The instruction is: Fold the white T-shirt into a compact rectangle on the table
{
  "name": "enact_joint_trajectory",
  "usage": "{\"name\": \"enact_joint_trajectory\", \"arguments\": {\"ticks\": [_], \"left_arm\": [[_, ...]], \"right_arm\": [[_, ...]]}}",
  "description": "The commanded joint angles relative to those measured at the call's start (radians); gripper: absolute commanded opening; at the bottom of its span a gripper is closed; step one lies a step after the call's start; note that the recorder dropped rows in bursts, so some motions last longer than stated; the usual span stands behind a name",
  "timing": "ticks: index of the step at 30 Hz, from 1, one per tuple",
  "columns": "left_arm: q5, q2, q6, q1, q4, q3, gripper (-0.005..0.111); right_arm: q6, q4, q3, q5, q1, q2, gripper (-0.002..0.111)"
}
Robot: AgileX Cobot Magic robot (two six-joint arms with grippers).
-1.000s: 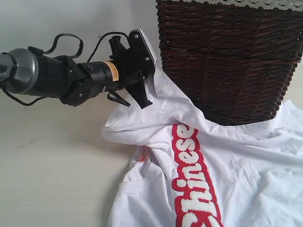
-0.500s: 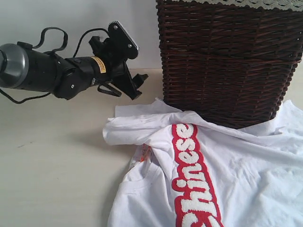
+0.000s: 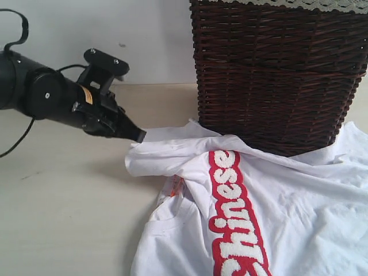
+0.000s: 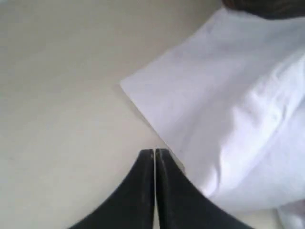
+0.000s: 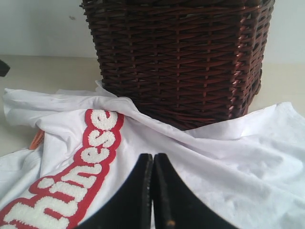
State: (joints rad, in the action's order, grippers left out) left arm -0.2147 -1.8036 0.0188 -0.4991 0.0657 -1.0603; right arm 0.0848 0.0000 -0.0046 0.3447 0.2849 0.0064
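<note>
- White T-shirt (image 3: 299,218): crumpled and unfolded on the desk (image 3: 63,218), filling the near right of the exterior view. Its far edge is bunched against the foot of the basket.
- Lettering (image 3: 237,213): fuzzy white characters on a red band, running from the near edge toward the basket.
- Orange tag (image 3: 176,186): small, tucked in a crease just left of the band.
- Right end effector (image 5: 153,156): seen only in the right wrist view. Jaws are pressed together with nothing between them, poised over the shirt beside the band.
- Left end effector (image 3: 140,135): black, reaching in from the left and angled down. Jaws are closed tight and empty, as the left wrist view (image 4: 155,151) shows. The tip is at the shirt's far left folded corner; contact cannot be told.
- Wicker basket (image 3: 276,75): dark brown, standing on the desk behind the shirt, with lace trim (image 3: 299,3) at its rim.
- Wall (image 3: 115,29): pale, behind the desk.
</note>
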Motion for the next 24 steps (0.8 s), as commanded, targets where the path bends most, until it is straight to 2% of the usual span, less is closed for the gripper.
{"name": "enact_joint_trajectory", "arguments": {"ticks": [1, 6, 15, 21, 23, 24], "left_arm": [[0.030, 0.103, 0.012, -0.048, -0.170, 0.128, 0.000], [0.062, 0.247, 0.000, -0.105, -0.310, 0.248, 0.000], [0.129, 0.537, 0.006, -0.110, -0.356, 0.333, 0.000], [0.215, 0.824, 0.104, -0.042, -0.256, 0.335, 0.000], [0.191, 0.921, 0.154, -0.011, -0.256, 0.335, 0.000], [0.136, 0.974, 0.175, 0.003, -0.256, 0.335, 0.000]], "right_arm": [[-0.005, 0.000, 0.005, -0.005, -0.005, -0.006, 0.000], [-0.005, 0.000, 0.005, -0.005, -0.005, -0.006, 0.000], [-0.005, 0.000, 0.005, -0.005, -0.005, -0.006, 0.000], [-0.005, 0.000, 0.005, -0.005, -0.005, -0.006, 0.000], [-0.005, 0.000, 0.005, -0.005, -0.005, -0.006, 0.000], [-0.005, 0.000, 0.005, -0.005, -0.005, -0.006, 0.000]]}}
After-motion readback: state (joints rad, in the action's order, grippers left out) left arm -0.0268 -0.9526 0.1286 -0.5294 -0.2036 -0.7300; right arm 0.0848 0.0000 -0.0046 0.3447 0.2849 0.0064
